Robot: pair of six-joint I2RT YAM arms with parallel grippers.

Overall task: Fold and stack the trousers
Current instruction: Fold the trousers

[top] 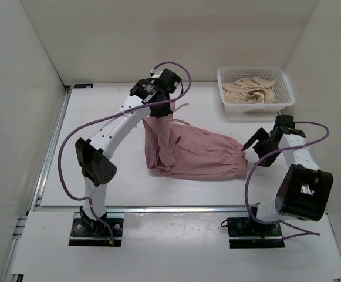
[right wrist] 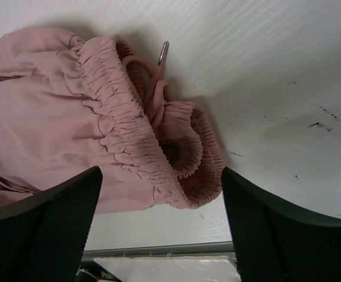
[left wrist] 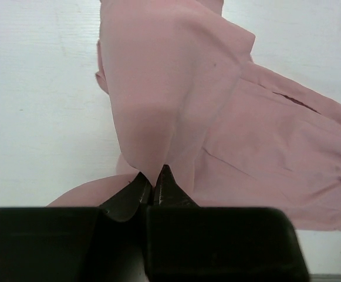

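The dusty-pink trousers (top: 196,154) lie on the white table, the gathered waistband (top: 239,157) at the right. My left gripper (top: 158,113) is shut on a fold of the leg fabric and holds it lifted above the table at the left end; in the left wrist view the pinched cloth (left wrist: 158,94) rises from the closed fingertips (left wrist: 169,179). My right gripper (top: 251,143) is open and empty, just right of the waistband. The right wrist view shows the waistband (right wrist: 158,147) with its drawstring (right wrist: 158,70) between the spread fingers (right wrist: 47,229).
A white plastic basket (top: 226,75) at the back right holds beige folded cloth (top: 252,91). White walls enclose the table on three sides. A metal rail (top: 176,208) runs along the table's near edge.
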